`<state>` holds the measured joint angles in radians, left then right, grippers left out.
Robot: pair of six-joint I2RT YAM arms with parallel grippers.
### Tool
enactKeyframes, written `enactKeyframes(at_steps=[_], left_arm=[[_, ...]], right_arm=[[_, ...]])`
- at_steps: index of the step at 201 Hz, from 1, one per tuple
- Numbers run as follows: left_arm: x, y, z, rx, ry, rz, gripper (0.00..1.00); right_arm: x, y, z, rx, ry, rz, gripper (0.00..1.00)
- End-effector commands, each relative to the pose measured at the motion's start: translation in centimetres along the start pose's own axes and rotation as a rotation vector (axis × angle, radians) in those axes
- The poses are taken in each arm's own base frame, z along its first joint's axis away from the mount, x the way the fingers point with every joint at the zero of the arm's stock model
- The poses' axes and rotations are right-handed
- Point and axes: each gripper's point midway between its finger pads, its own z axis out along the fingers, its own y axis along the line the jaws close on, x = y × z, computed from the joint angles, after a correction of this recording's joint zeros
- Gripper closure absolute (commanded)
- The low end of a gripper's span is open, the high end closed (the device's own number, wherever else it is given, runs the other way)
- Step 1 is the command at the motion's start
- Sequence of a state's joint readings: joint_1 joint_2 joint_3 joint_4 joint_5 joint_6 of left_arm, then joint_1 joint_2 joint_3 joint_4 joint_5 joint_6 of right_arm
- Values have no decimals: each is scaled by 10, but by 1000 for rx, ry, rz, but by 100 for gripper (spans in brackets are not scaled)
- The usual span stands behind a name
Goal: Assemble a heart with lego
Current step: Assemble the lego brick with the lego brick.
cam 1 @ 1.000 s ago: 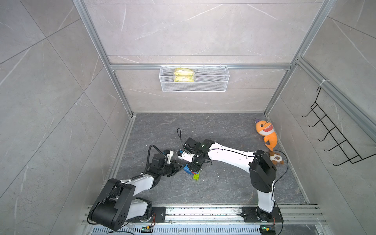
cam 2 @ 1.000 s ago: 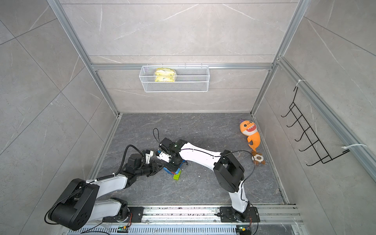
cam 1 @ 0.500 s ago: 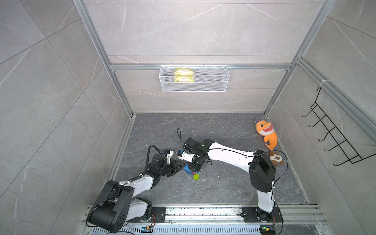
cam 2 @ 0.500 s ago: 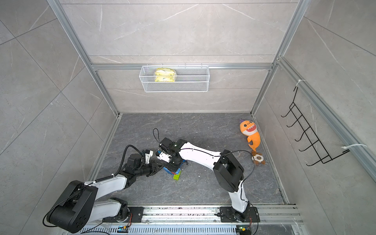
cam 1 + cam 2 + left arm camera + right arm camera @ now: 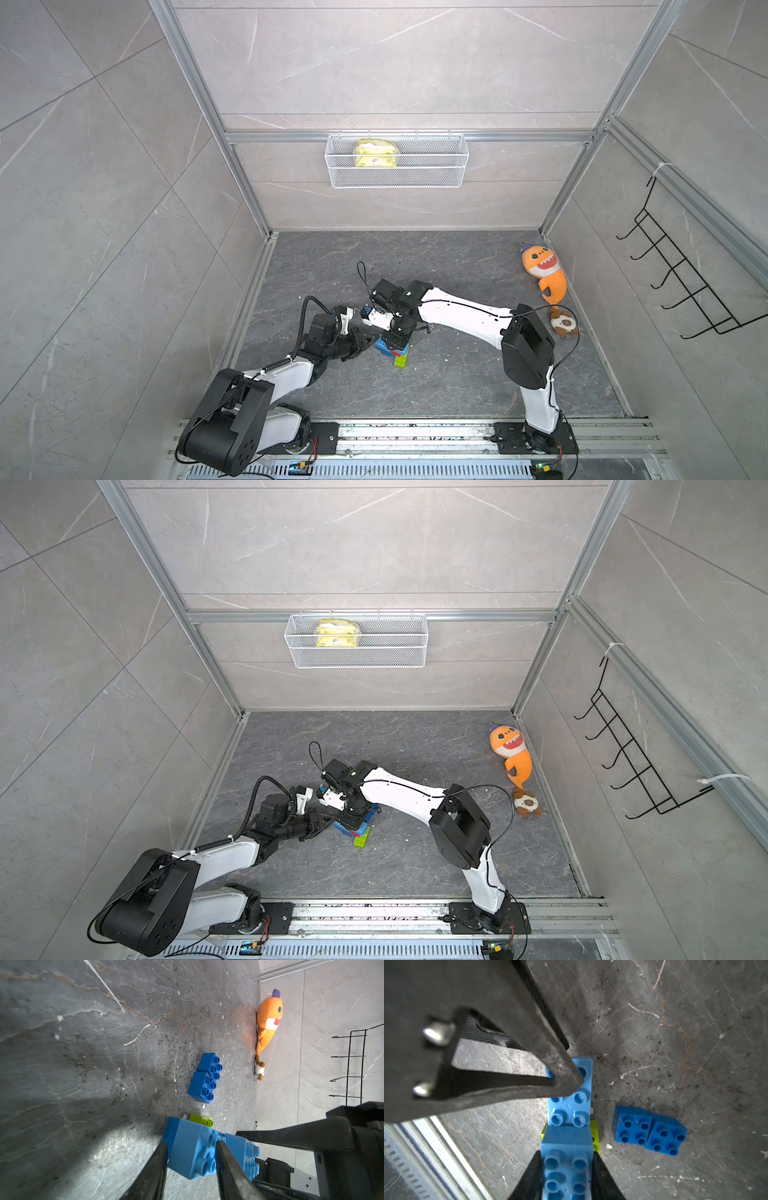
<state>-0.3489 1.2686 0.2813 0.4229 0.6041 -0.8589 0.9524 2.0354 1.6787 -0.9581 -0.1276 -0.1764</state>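
The heart (image 5: 391, 351) is a small clump of light blue lego with a lime green brick (image 5: 595, 1136) under it and a red bit (image 5: 395, 354), lying on the dark floor. My left gripper (image 5: 191, 1145) lies low and is shut on the end of the long light blue brick (image 5: 187, 1153), one finger on its studs. My right gripper (image 5: 566, 1153) points down from above and is shut on a light blue brick (image 5: 566, 1167) that sits on top of the clump. Two dark blue bricks (image 5: 648, 1130) lie loose side by side just beyond it.
An orange plush shark (image 5: 544, 270) and a small brown plush (image 5: 564, 325) lie by the right wall. A white wire basket (image 5: 397, 174) with a yellow packet hangs on the back wall. A black hook rack (image 5: 681, 282) hangs on the right wall.
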Motion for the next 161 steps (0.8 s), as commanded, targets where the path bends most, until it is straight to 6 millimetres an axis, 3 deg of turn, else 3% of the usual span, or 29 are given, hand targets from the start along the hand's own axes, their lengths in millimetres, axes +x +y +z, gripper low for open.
enactKeyframes(at_steps=[1, 35, 72, 121, 161], left_arm=[[-4, -6, 0, 13, -10, 37, 58], [-5, -7, 0, 15, -12, 42, 58], [-7, -8, 2, 19, -11, 39, 58], [-8, -10, 1, 21, -15, 38, 59], [-7, -9, 1, 21, -14, 37, 59]], right_arm=[[59, -2, 55, -19, 240, 24, 76], [67, 2, 44, -29, 240, 28, 76], [62, 15, 37, -100, 231, 15, 76], [54, 27, 47, -136, 224, 6, 76], [60, 17, 63, -74, 279, 21, 76]])
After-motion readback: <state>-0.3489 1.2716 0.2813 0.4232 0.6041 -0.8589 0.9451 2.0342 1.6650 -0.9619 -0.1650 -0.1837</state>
